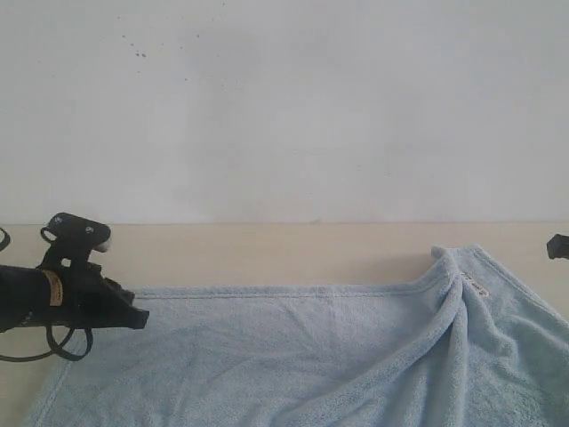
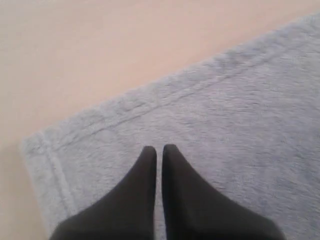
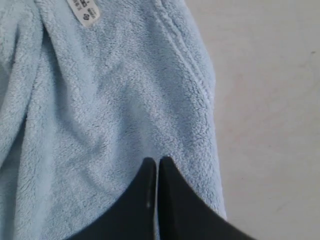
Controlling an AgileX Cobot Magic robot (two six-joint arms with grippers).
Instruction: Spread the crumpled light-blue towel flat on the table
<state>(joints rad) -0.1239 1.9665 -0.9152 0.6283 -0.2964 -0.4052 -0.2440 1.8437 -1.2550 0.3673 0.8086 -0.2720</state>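
Observation:
The light-blue towel lies on the beige table. Its left part is flat with a straight far hem, while folds bunch up toward the far right corner near the white label. My left gripper is shut over the towel's far left corner. In the left wrist view the gripper hovers above the towel with nothing between its fingers. My right gripper is shut above the towel, close to its side hem and short of the label.
A plain white wall rises behind the table's far edge. Bare table shows beside the towel's right hem and beyond its left corner. A black part of the right arm shows at the frame's right edge.

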